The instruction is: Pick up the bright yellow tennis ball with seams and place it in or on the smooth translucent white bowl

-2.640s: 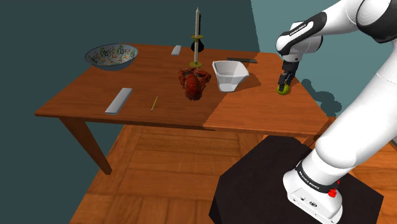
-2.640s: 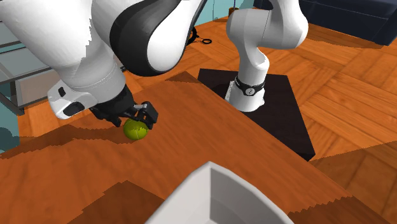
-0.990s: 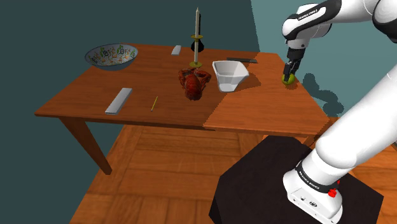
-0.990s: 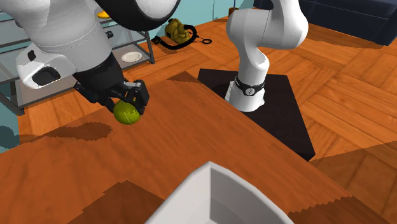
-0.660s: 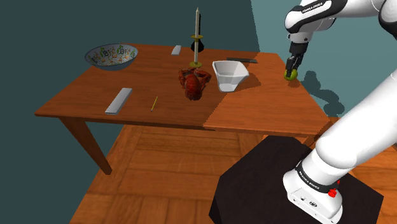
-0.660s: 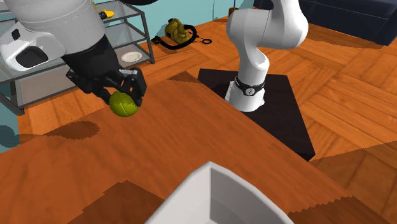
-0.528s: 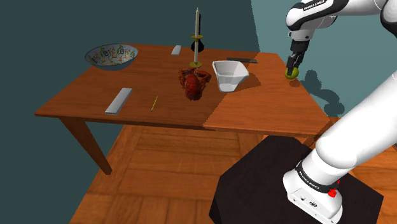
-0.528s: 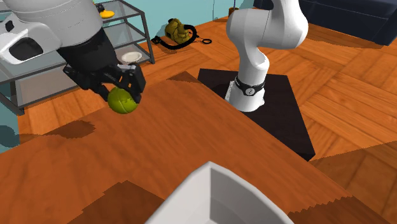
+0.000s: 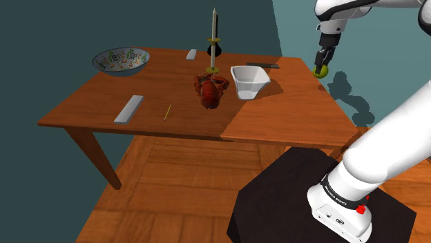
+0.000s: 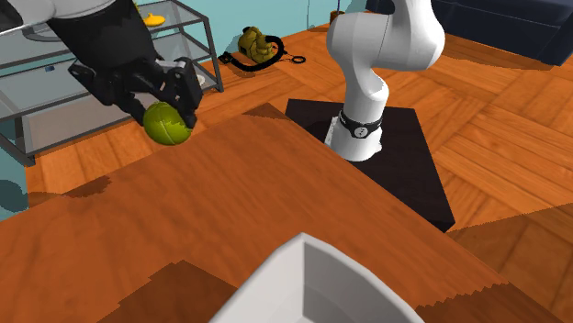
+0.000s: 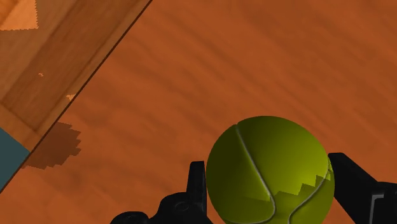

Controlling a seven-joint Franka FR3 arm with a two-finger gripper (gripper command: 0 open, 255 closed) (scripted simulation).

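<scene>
The yellow-green tennis ball (image 9: 320, 70) (image 10: 167, 124) (image 11: 270, 170) with pale seams hangs well above the wooden table (image 9: 276, 117), clasped between my black fingers (image 11: 197, 188). My gripper (image 9: 321, 67) (image 10: 169, 117) (image 11: 270, 184) is shut on the ball, high over the table's far corner at the shoulder view's right. The white bowl (image 9: 248, 81) (image 10: 312, 284) stands on the table to the shoulder view's left of the gripper and lower; in the second exterior view its rim fills the near foreground.
A dark red lobster-like object (image 9: 211, 90) and a candle in a holder (image 9: 213, 41) stand beside the white bowl. A patterned bowl (image 9: 121, 61) and a flat grey bar (image 9: 128, 108) lie further left. A glass shelf unit (image 10: 55, 83) stands behind the table.
The gripper has risen with the ball, lifting it from just over the tabletop to well above it. Its shadow on the table has shifted away.
</scene>
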